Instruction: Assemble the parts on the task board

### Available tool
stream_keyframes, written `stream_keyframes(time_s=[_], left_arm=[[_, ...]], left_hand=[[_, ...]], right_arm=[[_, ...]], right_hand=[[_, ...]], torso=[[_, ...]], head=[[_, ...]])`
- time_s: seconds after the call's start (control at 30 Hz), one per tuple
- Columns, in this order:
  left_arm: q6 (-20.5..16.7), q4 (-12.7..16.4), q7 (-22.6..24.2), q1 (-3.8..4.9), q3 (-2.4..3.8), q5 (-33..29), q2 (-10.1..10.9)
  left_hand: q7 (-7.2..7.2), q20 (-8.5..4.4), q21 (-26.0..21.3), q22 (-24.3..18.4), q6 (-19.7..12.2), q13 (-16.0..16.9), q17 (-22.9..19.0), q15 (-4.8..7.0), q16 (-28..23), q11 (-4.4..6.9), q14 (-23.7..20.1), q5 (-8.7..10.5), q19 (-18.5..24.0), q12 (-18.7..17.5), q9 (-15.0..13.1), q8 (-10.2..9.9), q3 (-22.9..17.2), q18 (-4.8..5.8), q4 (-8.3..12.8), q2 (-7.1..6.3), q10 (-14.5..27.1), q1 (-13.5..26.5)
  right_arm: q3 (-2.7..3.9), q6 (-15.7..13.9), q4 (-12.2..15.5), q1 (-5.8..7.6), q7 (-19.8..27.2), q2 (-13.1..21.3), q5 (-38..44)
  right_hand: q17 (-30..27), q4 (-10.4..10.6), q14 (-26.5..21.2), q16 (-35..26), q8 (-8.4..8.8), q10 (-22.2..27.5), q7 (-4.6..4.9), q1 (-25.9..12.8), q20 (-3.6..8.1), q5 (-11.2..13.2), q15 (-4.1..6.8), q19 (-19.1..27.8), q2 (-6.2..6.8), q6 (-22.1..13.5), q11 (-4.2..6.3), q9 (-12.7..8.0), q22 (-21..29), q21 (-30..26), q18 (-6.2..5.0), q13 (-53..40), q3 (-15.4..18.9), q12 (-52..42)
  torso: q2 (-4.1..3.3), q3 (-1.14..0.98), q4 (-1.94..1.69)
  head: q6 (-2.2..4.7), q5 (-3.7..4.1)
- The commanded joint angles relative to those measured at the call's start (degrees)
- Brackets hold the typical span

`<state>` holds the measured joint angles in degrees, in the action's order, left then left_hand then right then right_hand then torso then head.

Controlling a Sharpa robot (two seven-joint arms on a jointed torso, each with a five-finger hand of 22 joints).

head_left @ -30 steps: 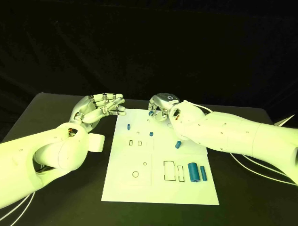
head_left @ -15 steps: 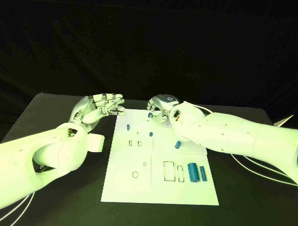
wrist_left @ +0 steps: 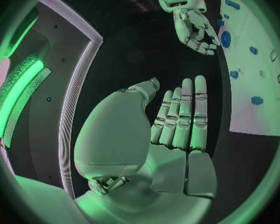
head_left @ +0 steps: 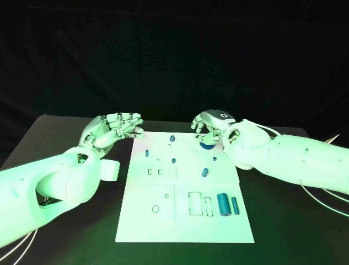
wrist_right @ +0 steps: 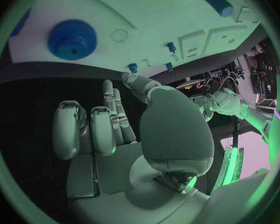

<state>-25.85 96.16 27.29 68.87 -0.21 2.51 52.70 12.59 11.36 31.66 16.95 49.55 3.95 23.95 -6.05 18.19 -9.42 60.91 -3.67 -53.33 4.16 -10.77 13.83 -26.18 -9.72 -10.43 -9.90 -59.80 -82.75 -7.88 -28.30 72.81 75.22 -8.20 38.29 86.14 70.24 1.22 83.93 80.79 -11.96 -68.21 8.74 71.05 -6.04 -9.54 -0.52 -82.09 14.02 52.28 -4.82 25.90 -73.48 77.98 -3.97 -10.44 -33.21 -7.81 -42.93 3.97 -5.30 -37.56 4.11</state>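
Black table (head_left: 55, 138) under everything, with the white task board (head_left: 162, 221) lying flat in its middle, long side running away from the robot. Left hand (head_left: 111, 130) raised just off the board's far left corner, palm facing inward, fingers (wrist_left: 184, 114) close together and gently curled, nothing in them. Right hand (head_left: 212, 130) poised over the board's far right corner, fingers (wrist_right: 93, 129) curled downward and inward, nothing held; well apart from the left hand.

On the board's near right, two long blue cylinders lying side by side: a thick one (head_left: 224, 204) and a thinner one (head_left: 235, 205), just beside two empty rectangular outlines (head_left: 197, 203). Just below the right hand's fingertips, a round blue cap (head_left: 208, 146), seen in the right wrist view as a blue disc (wrist_right: 71, 39) resting on the white surface. Mid-board, a short blue peg (head_left: 205, 172) lying tilted. Toward the far end, several small blue pegs: one (head_left: 172, 138) near the far edge, another (head_left: 146, 153) by the left side, one (head_left: 173, 160) at centre, one (head_left: 215, 159) to the right. Near the left front, a small oval outline (head_left: 156, 208).
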Motion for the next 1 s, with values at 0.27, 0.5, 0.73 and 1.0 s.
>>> stream_keyframes(time_s=[0.27,0.5,0.73,1.0], left_arm=[[1.22,-0.64,0.08,0.08,0.04,-0.18,-0.18],[1.6,-0.96,-0.2,0.07,0.02,-0.18,-0.39],[1.71,-1.03,-0.21,0.07,0.02,-0.18,-0.53],[1.68,-1.18,-0.12,0.06,0.02,-0.18,-0.72]], left_hand=[[0.24,-0.06,0.37,0.05,-0.42,0.06,0.05,-0.08,-0.2,-0.18,-0.42,0.1,0.46,-0.34,-0.1,-0.26,-0.35,-0.48,-0.14,0.41,0.26,0.01],[0.18,-0.06,0.55,0.17,-0.34,0.08,0.18,-0.07,-0.22,-0.15,-0.42,0.12,0.58,-0.29,-0.14,-0.22,-0.4,-0.48,-0.08,0.38,0.16,0.08],[0.18,-0.06,0.63,0.22,-0.34,0.08,0.24,-0.07,-0.23,-0.15,-0.43,0.12,0.65,-0.28,-0.15,-0.22,-0.4,-0.48,-0.08,0.34,0.14,0.15],[0.18,-0.06,0.68,0.26,-0.32,0.09,0.29,-0.07,-0.23,-0.14,-0.42,0.11,0.69,-0.27,-0.17,-0.21,-0.42,-0.48,-0.09,0.35,0.12,0.19]], right_arm=[[0.19,2.38,3.03,1.19,-0.99,6.33,-8.1],[0.21,10.08,1.67,1.31,-1.46,6.89,-10.87],[0.19,12.57,0.2,1.0,-1.75,5.81,-12.29],[0.17,12.05,-1.48,0.21,-1.52,4.1,-13.1]], right_hand=[[3.52,1.69,3.22,2.48,0.3,-7.5,-0.77,-1.19,1.23,-0.72,1.78,-2.36,2.16,0.93,1.68,0.75,-4.69,3.35,1.25,-5.46,5.46,-5.86],[6.71,7.3,3.67,4.42,2.08,-0.48,-0.45,6.28,0.88,-0.41,1.02,-3.05,-2.48,-5.61,1.15,1.68,-6.94,4.59,1.62,-37.84,23.68,-37.12],[12.38,15.09,4.63,6.81,1.31,-6.3,0.89,11.69,-0.08,-0.41,0.26,-4.61,-2.27,-6.96,0.16,2.57,-10.41,7.09,2.41,-59.43,27.97,-60.59],[14.69,15.33,5.05,7.68,0.86,-10.51,1.15,12.12,-0.48,-1.22,-0.11,-5.54,-2.97,-6.63,-0.15,2.85,-12.28,8.56,2.85,-66.18,27.86,-68.06]], torso=[[0.34,-0.78,1.26],[0.28,-0.99,1.32],[0.27,-0.91,1.01],[0.33,-0.8,1.04]], head=[[0.42,-0.1],[0.36,-0.01],[0.2,0.03],[-0.13,-0.11]])
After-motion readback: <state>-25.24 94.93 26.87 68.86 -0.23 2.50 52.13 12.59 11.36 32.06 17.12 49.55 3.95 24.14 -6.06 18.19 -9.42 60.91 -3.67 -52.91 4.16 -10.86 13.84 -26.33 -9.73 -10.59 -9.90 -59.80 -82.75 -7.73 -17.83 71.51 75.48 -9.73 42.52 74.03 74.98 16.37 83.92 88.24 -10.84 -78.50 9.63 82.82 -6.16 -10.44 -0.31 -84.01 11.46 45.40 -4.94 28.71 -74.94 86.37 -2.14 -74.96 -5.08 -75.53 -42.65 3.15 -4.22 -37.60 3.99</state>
